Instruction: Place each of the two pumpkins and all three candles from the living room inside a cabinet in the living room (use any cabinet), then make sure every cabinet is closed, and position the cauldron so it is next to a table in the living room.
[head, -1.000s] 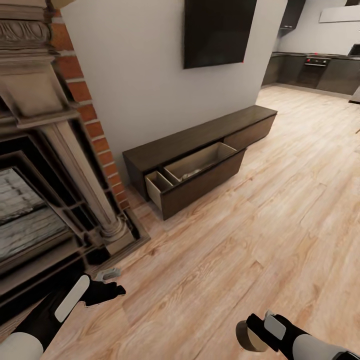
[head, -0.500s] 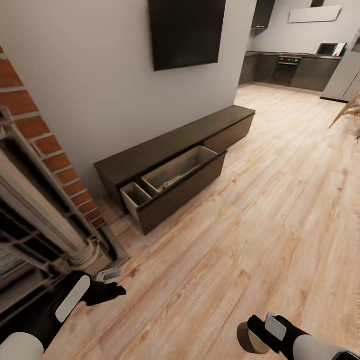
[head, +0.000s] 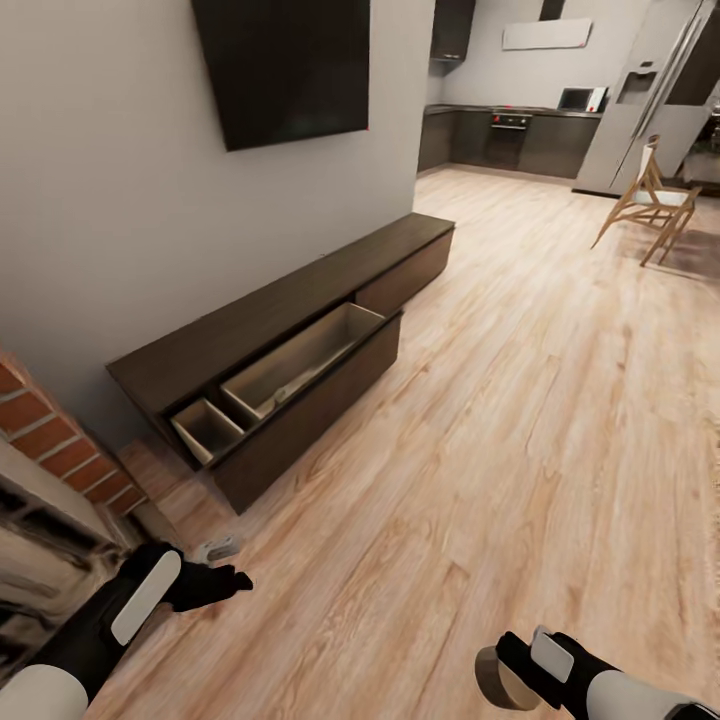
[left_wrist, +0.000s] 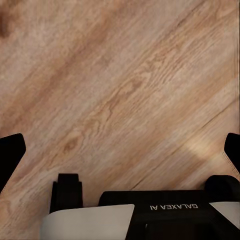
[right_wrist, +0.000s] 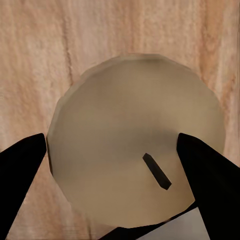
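Wood floor (head: 520, 420); cabinet (head: 290, 330) drawer (head: 300, 362) open; candle (right_wrist: 135, 155) in right tool (right_wrist: 120, 165).

Home interior, open plan, as seen from my head camera: living room with wood-plank floor (head: 520, 420), wall-mounted black screen (head: 285, 65), low dark-brown cabinet (head: 290, 320) with one drawer pulled out, brick fireplace surround (head: 45, 440); beyond, kitchen with dark cupboards (head: 500, 140), oven, microwave, tall fridge (head: 650, 90), wooden chair (head: 652, 200)

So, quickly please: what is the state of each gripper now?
Left gripper: open, holding nothing.
Right gripper: shut on a candle.
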